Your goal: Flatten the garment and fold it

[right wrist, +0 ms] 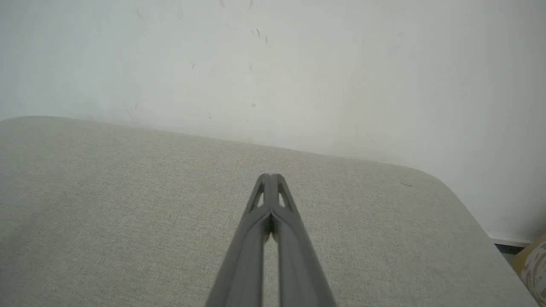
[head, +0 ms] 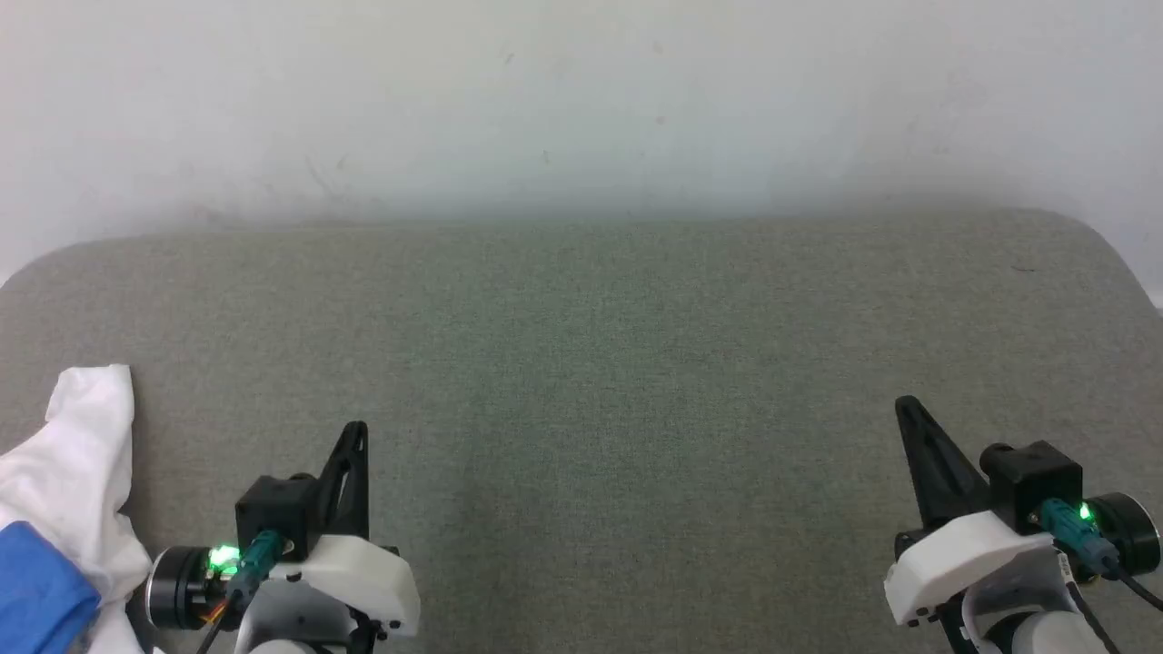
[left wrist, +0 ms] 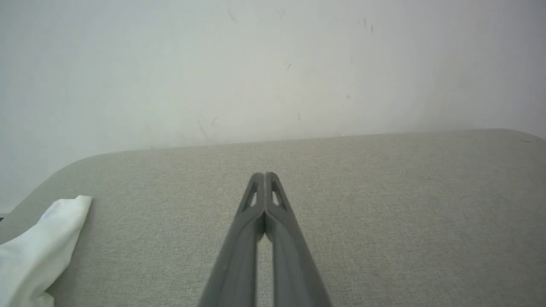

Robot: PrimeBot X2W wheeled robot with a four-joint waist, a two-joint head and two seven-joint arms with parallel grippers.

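The garment [head: 68, 481] lies bunched at the far lower left of the head view, white cloth with a blue patch [head: 41, 590] at the frame's edge; most of it is cut off. A white corner of the garment [left wrist: 38, 251] shows at the left in the left wrist view. My left gripper [head: 357, 431] is just right of the garment, apart from it, shut with its fingertips [left wrist: 265, 175] pressed together and nothing held. My right gripper [head: 904, 406] hovers far to the right over bare fabric, also shut and empty, tips [right wrist: 269, 177] touching.
A grey-green fabric surface [head: 581, 363] with rounded far corners spreads wide before me and meets a pale wall [head: 581, 100] at the back. Its right edge drops off near a dark floor strip and a tan object [right wrist: 531, 264].
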